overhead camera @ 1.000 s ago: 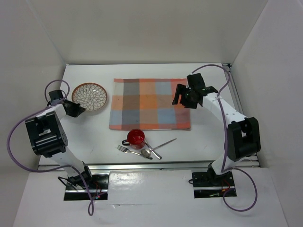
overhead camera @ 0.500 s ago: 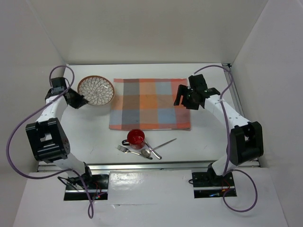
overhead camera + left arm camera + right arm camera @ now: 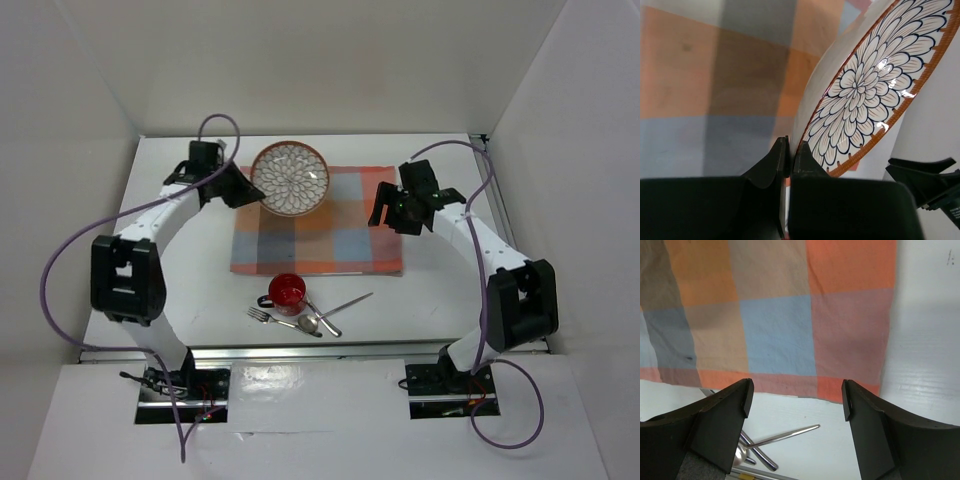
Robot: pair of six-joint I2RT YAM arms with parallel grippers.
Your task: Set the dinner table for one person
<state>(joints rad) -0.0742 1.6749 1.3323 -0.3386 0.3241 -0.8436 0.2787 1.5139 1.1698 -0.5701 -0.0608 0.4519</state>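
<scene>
My left gripper [image 3: 250,191] is shut on the rim of a plate [image 3: 290,178] with a blue petal pattern and an orange rim. It holds the plate tilted above the far left part of the orange-and-blue checked mat [image 3: 330,240]. In the left wrist view the fingers [image 3: 805,155] pinch the plate's edge [image 3: 865,95] over the mat [image 3: 715,75]. My right gripper [image 3: 384,212] is open and empty above the mat's right edge [image 3: 790,315]. A red cup [image 3: 287,291], a fork [image 3: 268,318], a spoon [image 3: 308,324] and a knife [image 3: 345,305] lie on the white dinner table [image 3: 190,290] in front of the mat.
White walls enclose the table on the left, back and right. The cutlery [image 3: 775,437] shows at the bottom of the right wrist view. A metal rail [image 3: 320,352] runs along the table's near edge.
My left gripper has carried the plate from the far left of the table rightward, and it now hangs tilted over the mat's far left part. The right gripper has barely moved.
</scene>
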